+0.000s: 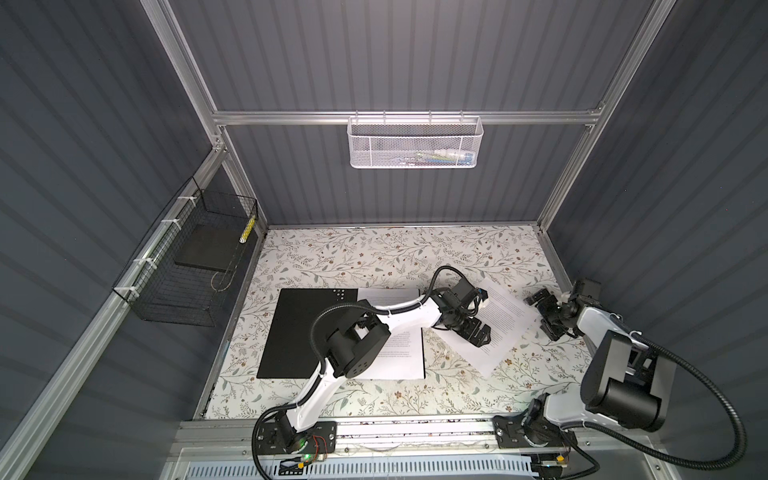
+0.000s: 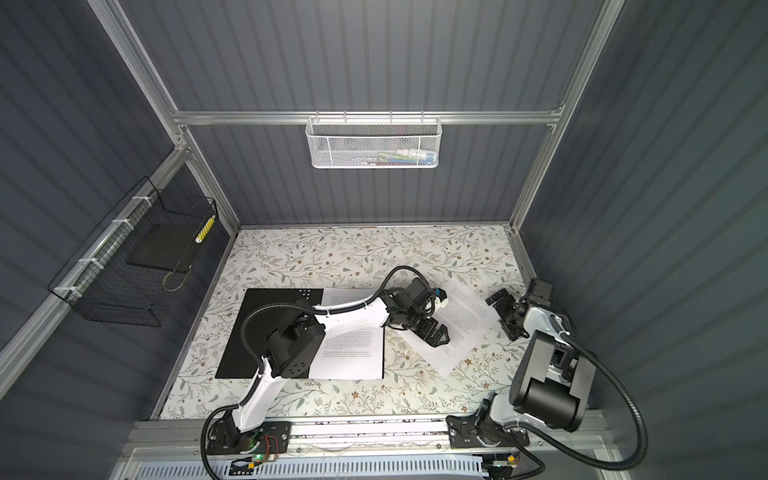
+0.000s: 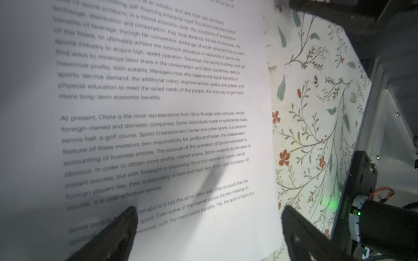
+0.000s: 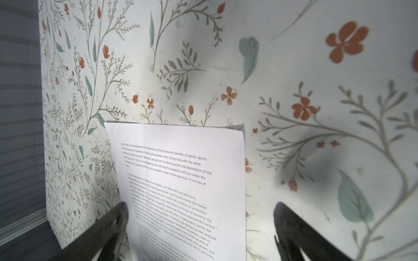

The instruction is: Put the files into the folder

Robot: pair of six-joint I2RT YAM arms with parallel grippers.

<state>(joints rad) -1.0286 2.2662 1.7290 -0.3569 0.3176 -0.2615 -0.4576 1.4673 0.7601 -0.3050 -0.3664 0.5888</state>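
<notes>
Folder (image 1: 291, 332) lies open on desk (image 1: 374, 253), one sheet (image 1: 401, 357) inside. Left pincer (image 1: 482, 337) wide over loose sheet (image 1: 505, 322); right pincer (image 1: 543, 316) wide at its edge.

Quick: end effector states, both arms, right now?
Left end effector: open, holding nothing, over the loose sheet.
Right end effector: open, holding nothing.

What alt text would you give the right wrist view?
A white sheet of printed text lies on the floral table cover, seen between the dark fingers of the open right claw, which holds nothing.
</notes>
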